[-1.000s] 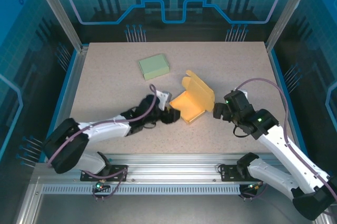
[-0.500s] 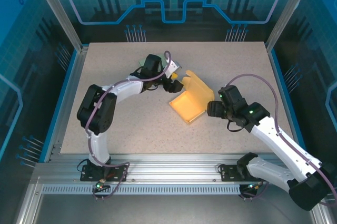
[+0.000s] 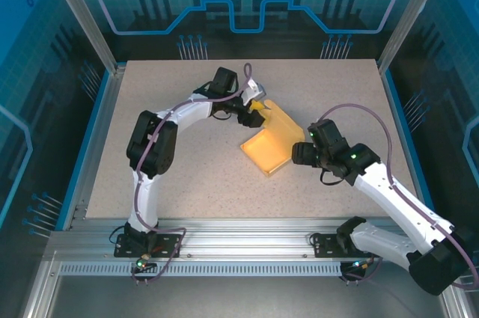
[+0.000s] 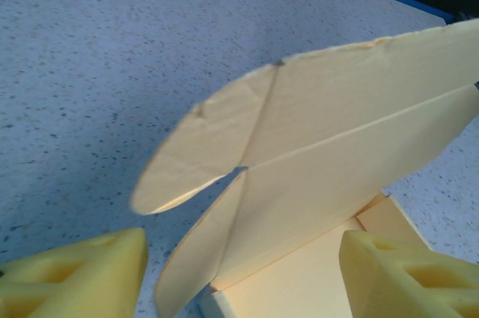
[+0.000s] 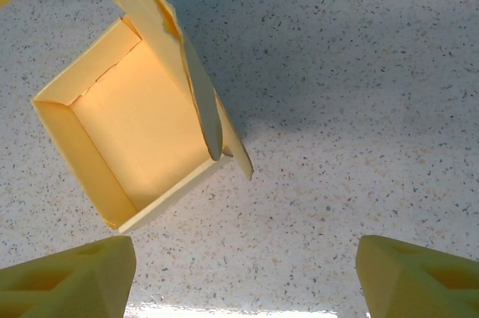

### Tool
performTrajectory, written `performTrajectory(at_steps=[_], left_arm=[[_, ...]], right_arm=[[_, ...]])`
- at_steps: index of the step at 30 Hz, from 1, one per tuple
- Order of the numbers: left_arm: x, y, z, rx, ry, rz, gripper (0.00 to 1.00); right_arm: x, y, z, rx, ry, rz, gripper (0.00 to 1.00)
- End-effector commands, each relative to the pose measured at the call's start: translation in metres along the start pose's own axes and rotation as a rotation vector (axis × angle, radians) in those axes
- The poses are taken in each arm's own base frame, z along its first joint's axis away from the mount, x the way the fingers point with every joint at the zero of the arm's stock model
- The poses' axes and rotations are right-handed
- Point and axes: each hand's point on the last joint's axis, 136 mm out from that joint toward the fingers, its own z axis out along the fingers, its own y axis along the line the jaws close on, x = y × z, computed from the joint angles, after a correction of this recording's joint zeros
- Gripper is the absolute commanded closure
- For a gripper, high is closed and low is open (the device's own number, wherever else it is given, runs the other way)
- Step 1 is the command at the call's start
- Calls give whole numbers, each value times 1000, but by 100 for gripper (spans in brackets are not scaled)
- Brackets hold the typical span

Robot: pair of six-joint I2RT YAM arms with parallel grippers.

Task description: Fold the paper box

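Note:
The yellow paper box [image 3: 266,150] lies open in the middle of the table, its lid [image 3: 284,120] standing up along the far right side. My left gripper [image 3: 257,108] is open at the lid's far end. In the left wrist view the lid [image 4: 337,131] and its rounded side flap [image 4: 191,164] rise ahead of the fingers [image 4: 75,277], with the tray's corner between them, untouched. My right gripper [image 3: 299,155] is open just off the box's right side. In the right wrist view the box [image 5: 135,120] lies up left and bare table is between the fingers [image 5: 419,277].
The speckled table [image 3: 172,168] is fenced by a blue raised rim [image 3: 93,135] and metal frame posts. My left arm [image 3: 161,135] arches over the table's left half, up to its back. The right arm [image 3: 389,191] crosses the front right corner.
My left gripper swung from the box's near left side round to the far end of the lid. My right gripper crept closer to the box's right side and its jaws narrowed a little.

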Motion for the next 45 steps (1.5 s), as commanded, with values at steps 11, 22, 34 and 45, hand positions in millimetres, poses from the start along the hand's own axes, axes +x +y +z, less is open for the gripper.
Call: performTrajectory(at_steps=[11,22,34,45], left_arm=[[2,-12,10,82,51,27,81],[4,-18,-8,14,50,105,100],[10,-19,-59,-156,31,59,100],[16,-11,-77,-293,15,33,100]], right_arm=[[-16,10,4,-19,-17,-13,26],[-27,4,17,0,-17,-88,30],[-57,43,23,-263,-40,-264,32],[-69,41,60,-203,-15,-296,32]])
